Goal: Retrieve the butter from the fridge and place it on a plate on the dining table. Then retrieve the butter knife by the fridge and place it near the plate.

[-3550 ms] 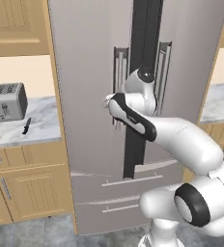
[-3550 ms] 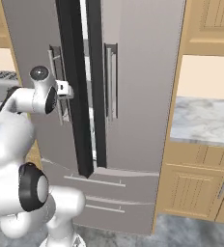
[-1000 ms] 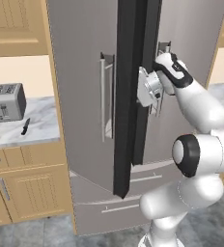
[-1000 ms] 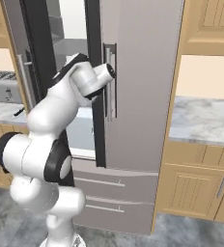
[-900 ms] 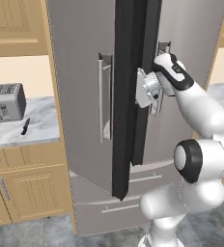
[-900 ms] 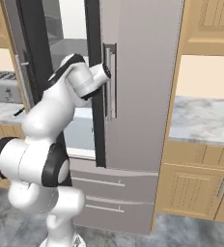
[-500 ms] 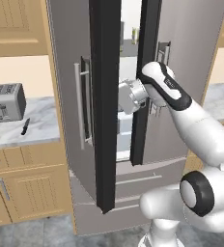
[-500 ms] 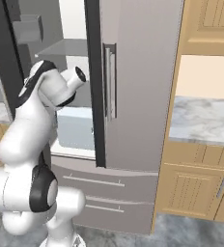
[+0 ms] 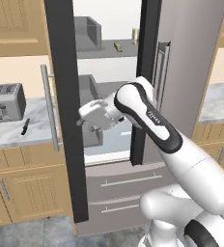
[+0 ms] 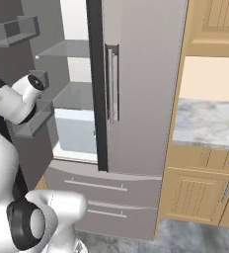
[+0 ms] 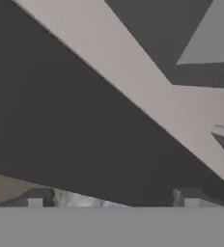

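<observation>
The fridge (image 9: pixel 191 72) stands with its left door (image 9: pixel 65 120) swung wide, seen edge-on, and its right door (image 10: pixel 146 74) closed. On an upper shelf inside lies the butter (image 9: pixel 118 46), a small yellow stick. My gripper (image 9: pixel 81 121) hangs low between the open door and the shelves, close to the door's inner face. It is open, and in the hand view its fingertips (image 11: pixel 35 202) stand far apart with nothing between them. The butter knife (image 9: pixel 25 126) lies on the marble counter left of the fridge. The plate and the dining table are out of view.
A toaster (image 9: pixel 5 101) sits on the left counter (image 9: pixel 7 137) beside the knife. A pale can (image 9: pixel 133 34) stands on the shelf right of the butter. Grey bins (image 9: pixel 87 34) hang on the door. Another marble counter (image 10: pixel 210 123) lies right of the fridge, with a drawer and cupboard doors below.
The left fridge door has swung much further open. My hand has moved left and down from the door's edge to its inner side, and the jaws have widened.
</observation>
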Robot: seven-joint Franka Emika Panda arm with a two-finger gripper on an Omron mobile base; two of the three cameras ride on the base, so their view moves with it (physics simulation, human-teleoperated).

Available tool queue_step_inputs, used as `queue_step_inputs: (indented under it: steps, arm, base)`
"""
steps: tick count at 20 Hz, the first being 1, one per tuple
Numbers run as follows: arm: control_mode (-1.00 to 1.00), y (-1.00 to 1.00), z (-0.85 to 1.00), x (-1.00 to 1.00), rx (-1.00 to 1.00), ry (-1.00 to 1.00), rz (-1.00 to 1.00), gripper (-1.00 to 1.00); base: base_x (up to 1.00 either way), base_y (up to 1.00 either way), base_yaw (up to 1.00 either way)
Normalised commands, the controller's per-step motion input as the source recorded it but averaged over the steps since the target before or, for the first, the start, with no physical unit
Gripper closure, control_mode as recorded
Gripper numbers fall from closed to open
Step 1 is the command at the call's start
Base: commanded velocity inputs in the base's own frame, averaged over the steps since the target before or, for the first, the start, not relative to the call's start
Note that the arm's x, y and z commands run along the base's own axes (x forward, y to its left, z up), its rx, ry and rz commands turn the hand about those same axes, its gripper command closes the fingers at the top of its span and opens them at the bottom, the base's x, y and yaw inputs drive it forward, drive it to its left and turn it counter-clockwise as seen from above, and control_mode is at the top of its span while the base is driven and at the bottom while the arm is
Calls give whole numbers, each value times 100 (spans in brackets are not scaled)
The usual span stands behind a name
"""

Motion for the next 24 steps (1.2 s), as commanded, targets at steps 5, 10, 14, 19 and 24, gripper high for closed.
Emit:
queue_step_inputs:
  steps: [5, 10, 14, 19, 24]
  arm:
    - [-100, 74, 3, -10, -19, 4, 0, -100]
    - [-100, -9, 24, -3, -7, 3, 0, -100]
    - [-100, -100, 50, -32, 0, 0, 0, -100]
    - [-100, -100, 8, -1, -4, -1, 0, -100]
    - [-100, -100, 0, 6, -18, -8, 0, -100]
  base:
    - [0, 0, 0]
    - [0, 0, 0]
    - [0, 0, 0]
    - [0, 0, 0]
    - [0, 0, 0]
